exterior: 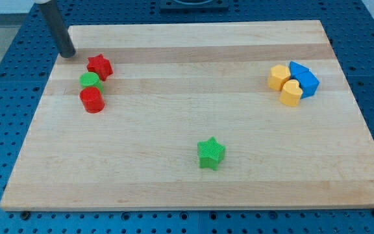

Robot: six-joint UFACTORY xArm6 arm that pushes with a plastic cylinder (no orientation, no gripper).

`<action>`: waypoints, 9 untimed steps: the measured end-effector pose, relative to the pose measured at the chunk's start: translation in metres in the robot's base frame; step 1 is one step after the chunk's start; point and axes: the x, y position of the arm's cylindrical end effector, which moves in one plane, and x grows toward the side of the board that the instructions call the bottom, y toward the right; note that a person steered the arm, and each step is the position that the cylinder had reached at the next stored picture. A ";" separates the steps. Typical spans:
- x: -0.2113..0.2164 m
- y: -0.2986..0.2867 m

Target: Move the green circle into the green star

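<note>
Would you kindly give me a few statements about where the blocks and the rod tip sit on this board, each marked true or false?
1. The green circle sits between the red star and the red cylinder. True.
2. My tip touches the green star. False: it is near the view's top left, just up-left of the red star.
3. The blue blocks adjoin the yellow blocks. True.
4. The green star lies at the view's top right. False: it lies bottom centre.

The board [193, 123] is pale wood with visible grain, smooth and matt; the green star [211, 153] looks like ribbed, layered plastic; the rod [57, 29] is dark, faintly glossy.
</note>
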 end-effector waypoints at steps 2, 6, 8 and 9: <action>0.050 -0.003; 0.089 0.075; 0.089 0.148; 0.090 0.180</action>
